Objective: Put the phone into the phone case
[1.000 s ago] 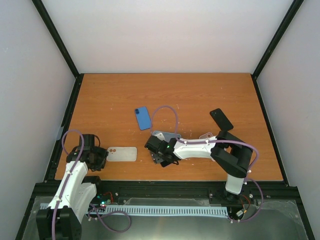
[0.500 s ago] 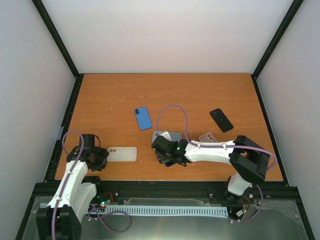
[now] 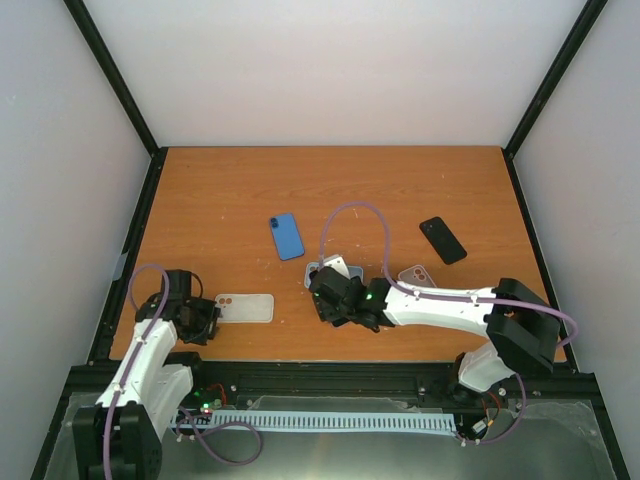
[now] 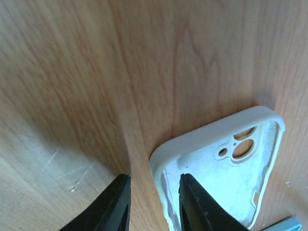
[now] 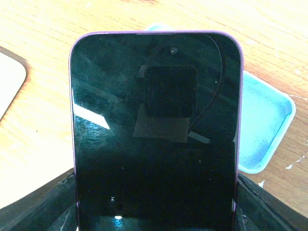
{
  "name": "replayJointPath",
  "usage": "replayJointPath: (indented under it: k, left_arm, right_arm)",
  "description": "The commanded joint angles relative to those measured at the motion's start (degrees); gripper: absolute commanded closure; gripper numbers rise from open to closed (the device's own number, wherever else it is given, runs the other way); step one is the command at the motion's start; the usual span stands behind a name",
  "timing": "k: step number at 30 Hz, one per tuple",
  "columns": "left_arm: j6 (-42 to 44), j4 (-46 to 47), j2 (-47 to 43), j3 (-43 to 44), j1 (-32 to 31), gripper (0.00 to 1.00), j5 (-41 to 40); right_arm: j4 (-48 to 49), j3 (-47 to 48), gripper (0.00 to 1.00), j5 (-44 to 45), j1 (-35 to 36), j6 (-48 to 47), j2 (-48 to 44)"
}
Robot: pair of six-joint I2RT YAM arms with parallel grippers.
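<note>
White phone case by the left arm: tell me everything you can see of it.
The white phone case is a matte, soft-looking shell with rounded corners and a raised rim. It lies flat on the wooden table, hollow side up, its camera cutout at the end nearest the left claw. The claw's open fingers straddle the rim by a corner there, one inside, one outside; contact is unclear.
</note>
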Motion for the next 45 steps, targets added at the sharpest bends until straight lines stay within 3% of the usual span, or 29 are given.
replayJointPath:
  k: [1, 4, 9, 10, 21, 33, 40, 43, 45]
  left_arm:
    - [-1.7, 1.6, 1.94, -0.41, 0.35, 0.72, 0.71]
    - [-1.73, 3.0, 3.45, -0.82, 0.41, 0.77, 0.74]
    - [0.43, 5.58, 5.05, -0.55, 0.41, 0.99, 0.64]
    - [0.79, 5.78, 5.06, -0.46, 0.41, 1.0, 0.77]
    - [12.25, 7.32, 8.44, 5.72, -4.2, 1.0, 0.72]
    - [10.34, 11.04, 26.4, 15.8, -31.69, 1.0, -4.48]
    - [11.73, 10.54, 37.83, 23.49, -40.03, 0.99, -5.56]
    - [12.16, 10.84, 39.0, 24.51, -40.04, 0.94, -5.81]
    - [12.49, 11.24, 38.48, 24.99, -40.11, 0.79, -5.93]
  right_arm:
    - [1.24, -0.88, 0.47, 2.84, 0.44, 0.79, -2.82]
    - [1.01, -1.16, 0.48, 3.1, 0.44, 1.03, -3.57]
    - [0.25, -1.79, 0.48, 3.92, 0.46, 1.17, -6.45]
    - [0.13, -2.02, 0.48, 4.12, 0.44, 1.09, -7.31]
    - [2.76, -5.08, 0.48, 0.22, 0.44, 2.02, -16.73]
    - [9.35, -10.02, 0.49, -4.49, 0.42, 1.76, -21.15]
    - [16.86, -15.27, 0.49, -7.68, 0.42, 2.77, -22.43]
    - [19.22, -16.38, 0.49, -8.68, 0.48, 3.01, -22.08]
    - [20.22, -16.3, 0.49, -9.51, 0.44, 2.73, -21.47]
